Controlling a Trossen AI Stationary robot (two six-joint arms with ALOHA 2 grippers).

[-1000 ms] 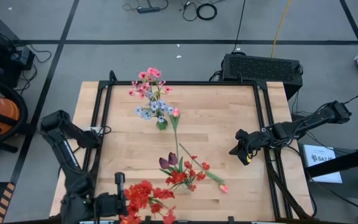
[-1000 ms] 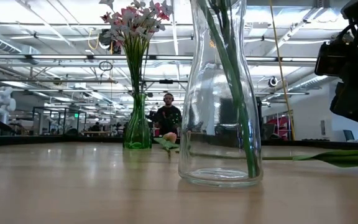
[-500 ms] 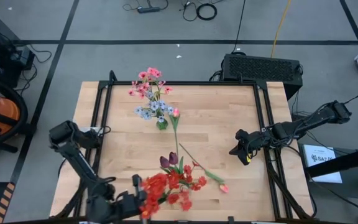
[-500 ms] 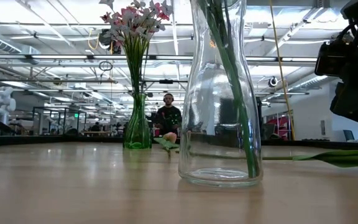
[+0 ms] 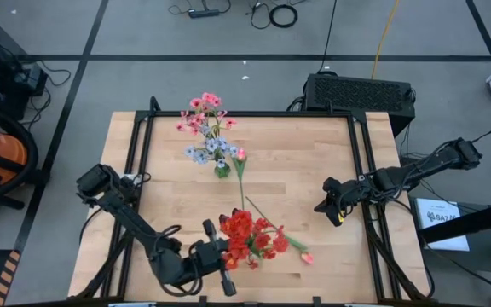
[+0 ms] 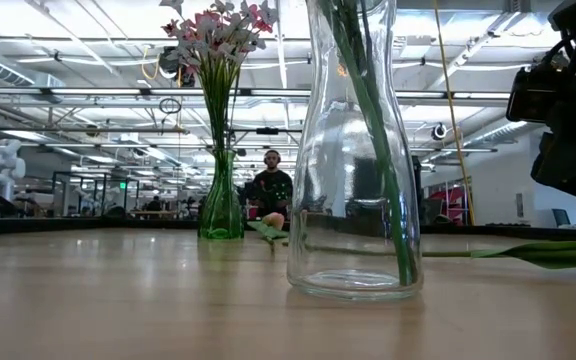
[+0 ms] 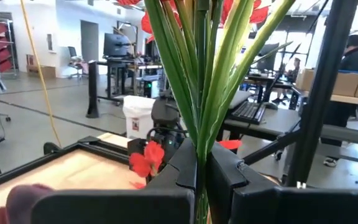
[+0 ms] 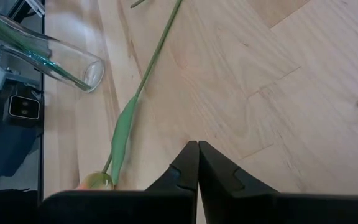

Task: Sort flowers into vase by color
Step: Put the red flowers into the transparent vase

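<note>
My left gripper (image 5: 216, 255) is near the table's front edge, shut on a bunch of red flowers (image 5: 244, 232) on green stems (image 7: 197, 93). The red heads cover the clear vase (image 6: 353, 200), which has green stems in it. A dark maroon tulip (image 7: 17, 199) shows below the gripper. At the far middle a green vase (image 5: 222, 170) holds pink flowers (image 5: 203, 111) and pale blue sprigs (image 5: 210, 152). Two pink-bud flowers (image 5: 241, 156) (image 5: 306, 257) lie flat on the table. My right gripper (image 5: 335, 210) waits shut above the table's right side. My left gripper pinches several green stems (image 7: 199, 177) of the red bunch between its two fingers (image 7: 182, 171). The fingers come about level from the table's left and lie across the stems. The stems rise from the fingers to the red heads; the fingers hide their lower ends.
Black rails (image 5: 141, 162) run along the table's left, right and far edges. A long stem with a leaf (image 8: 126, 124) lies on the wood between my right gripper and the clear vase (image 8: 73, 65). People and workbenches show in the room beyond the table.
My left gripper has swept from the table's near left corner toward the right and a little away from the near edge, staying shut on the red bunch. The red heads have travelled with it and now sit over the clear vase and the maroon tulips.
</note>
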